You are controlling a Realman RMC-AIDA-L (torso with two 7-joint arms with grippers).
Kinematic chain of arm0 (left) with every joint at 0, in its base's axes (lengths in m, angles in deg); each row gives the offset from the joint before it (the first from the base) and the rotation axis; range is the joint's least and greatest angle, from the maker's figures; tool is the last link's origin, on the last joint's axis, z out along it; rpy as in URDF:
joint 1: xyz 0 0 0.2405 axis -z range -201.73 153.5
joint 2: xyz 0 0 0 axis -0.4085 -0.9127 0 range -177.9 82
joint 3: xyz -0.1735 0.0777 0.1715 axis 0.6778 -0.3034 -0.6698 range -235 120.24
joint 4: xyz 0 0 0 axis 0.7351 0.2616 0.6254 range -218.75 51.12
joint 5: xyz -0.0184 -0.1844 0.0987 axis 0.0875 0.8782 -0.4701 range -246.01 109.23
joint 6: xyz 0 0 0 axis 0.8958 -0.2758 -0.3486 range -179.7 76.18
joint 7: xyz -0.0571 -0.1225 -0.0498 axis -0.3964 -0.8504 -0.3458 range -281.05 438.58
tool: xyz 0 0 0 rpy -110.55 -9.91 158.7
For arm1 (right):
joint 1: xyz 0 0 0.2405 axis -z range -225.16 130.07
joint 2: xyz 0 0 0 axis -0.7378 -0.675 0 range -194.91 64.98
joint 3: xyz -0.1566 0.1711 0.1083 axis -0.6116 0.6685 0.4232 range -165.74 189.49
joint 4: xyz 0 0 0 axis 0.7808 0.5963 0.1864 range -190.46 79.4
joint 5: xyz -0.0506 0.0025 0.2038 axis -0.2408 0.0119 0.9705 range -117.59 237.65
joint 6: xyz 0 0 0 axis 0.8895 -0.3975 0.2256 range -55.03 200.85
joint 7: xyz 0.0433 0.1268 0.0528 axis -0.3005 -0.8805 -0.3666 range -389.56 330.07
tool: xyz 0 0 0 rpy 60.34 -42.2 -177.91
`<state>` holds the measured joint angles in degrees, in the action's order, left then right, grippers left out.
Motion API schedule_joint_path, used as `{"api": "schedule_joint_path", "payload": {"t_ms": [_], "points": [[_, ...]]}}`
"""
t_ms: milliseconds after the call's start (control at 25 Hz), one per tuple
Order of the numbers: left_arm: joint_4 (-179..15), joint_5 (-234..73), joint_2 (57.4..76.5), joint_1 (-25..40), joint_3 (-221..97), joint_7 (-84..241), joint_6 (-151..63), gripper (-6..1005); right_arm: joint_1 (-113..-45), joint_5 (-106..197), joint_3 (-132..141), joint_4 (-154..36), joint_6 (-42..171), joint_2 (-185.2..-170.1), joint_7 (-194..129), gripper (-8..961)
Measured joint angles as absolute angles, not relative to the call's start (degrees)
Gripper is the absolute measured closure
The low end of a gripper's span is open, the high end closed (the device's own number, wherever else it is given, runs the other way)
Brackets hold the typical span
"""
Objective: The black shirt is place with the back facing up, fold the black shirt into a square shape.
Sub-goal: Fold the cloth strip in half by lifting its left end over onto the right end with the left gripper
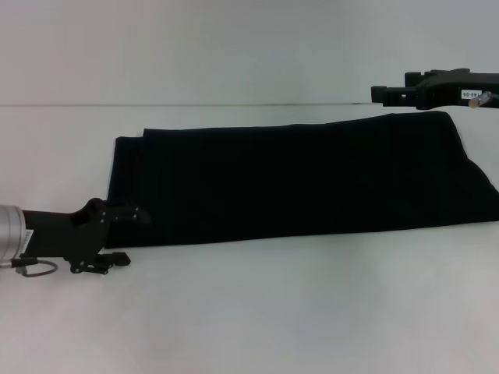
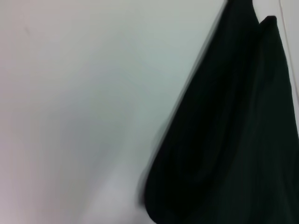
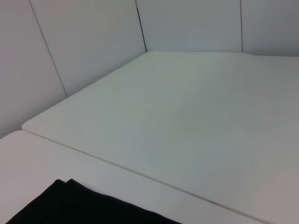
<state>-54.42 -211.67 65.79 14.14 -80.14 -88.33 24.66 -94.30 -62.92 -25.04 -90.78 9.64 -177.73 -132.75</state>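
Observation:
The black shirt [image 1: 296, 179] lies flat on the white table as a long folded band running left to right, plain side up. My left gripper [image 1: 131, 238] sits at the band's near left corner, open, with one finger [image 1: 134, 214] over the cloth and the other just off its near edge. My right gripper [image 1: 382, 93] hovers past the shirt's far right corner, apart from the fabric. The left wrist view shows a folded end of the shirt [image 2: 233, 140]. A corner of the shirt [image 3: 70, 205] shows in the right wrist view.
The white table [image 1: 273, 312] stretches in front of the shirt, and its far edge runs behind it. A second white tabletop [image 3: 187, 116] adjoins beyond a seam, with pale wall panels behind.

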Motion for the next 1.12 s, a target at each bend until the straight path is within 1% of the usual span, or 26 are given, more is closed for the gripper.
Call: {"api": "schedule_joint_path", "payload": {"t_ms": [1120], "points": [[-55.70,-211.30,65.55,15.29,-80.55,-87.62,18.37,154,-94.74,-62.93,-25.04,-90.95,9.84,-177.82,-132.91,69]]}}
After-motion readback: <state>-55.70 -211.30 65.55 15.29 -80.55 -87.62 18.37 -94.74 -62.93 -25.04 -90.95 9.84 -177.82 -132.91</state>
